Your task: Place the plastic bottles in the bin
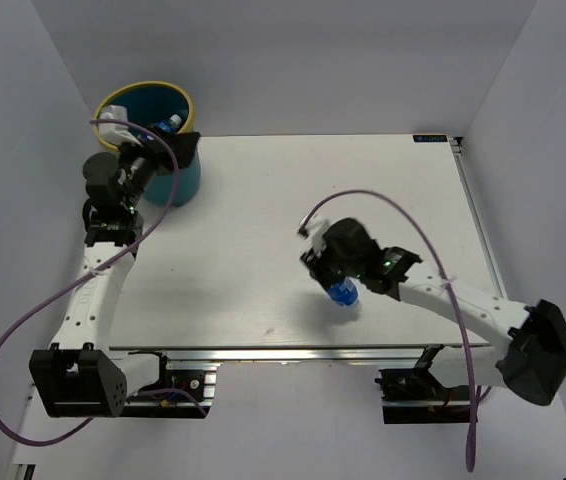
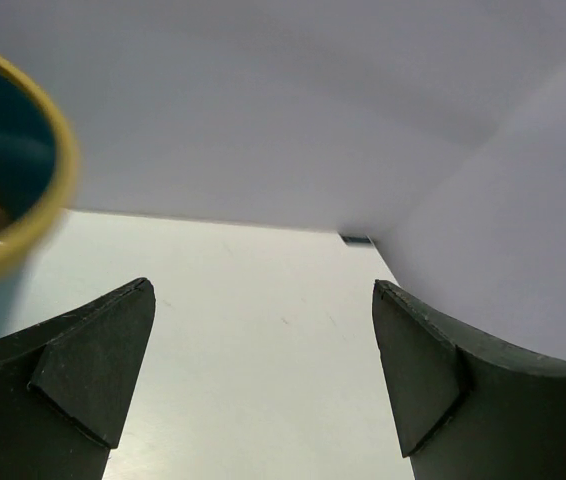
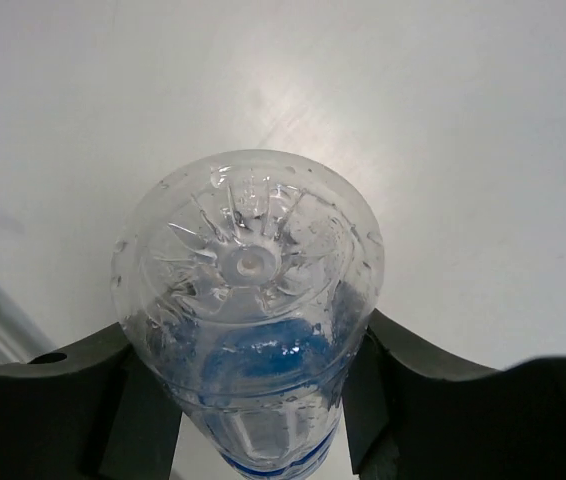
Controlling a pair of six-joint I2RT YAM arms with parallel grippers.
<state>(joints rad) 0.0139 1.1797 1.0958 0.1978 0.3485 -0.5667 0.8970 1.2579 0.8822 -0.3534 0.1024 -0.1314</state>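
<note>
The teal bin (image 1: 185,182) with a yellow rim stands at the table's far left corner; a clear bottle with a blue label (image 1: 170,125) lies inside it. The bin's rim also shows at the left of the left wrist view (image 2: 33,215). My left gripper (image 1: 171,150) hovers at the bin's near right rim, open and empty (image 2: 263,375). My right gripper (image 1: 341,290) is shut on a clear bottle with a blue label (image 3: 248,320), bottom end pointing toward the wrist camera, held above the table's near middle. That bottle shows in the top view (image 1: 343,293).
White walls enclose the table on three sides. A purple cable loops over each arm. A small dark label (image 1: 429,138) sits at the table's far right edge. The metal rail (image 1: 293,352) runs along the near edge.
</note>
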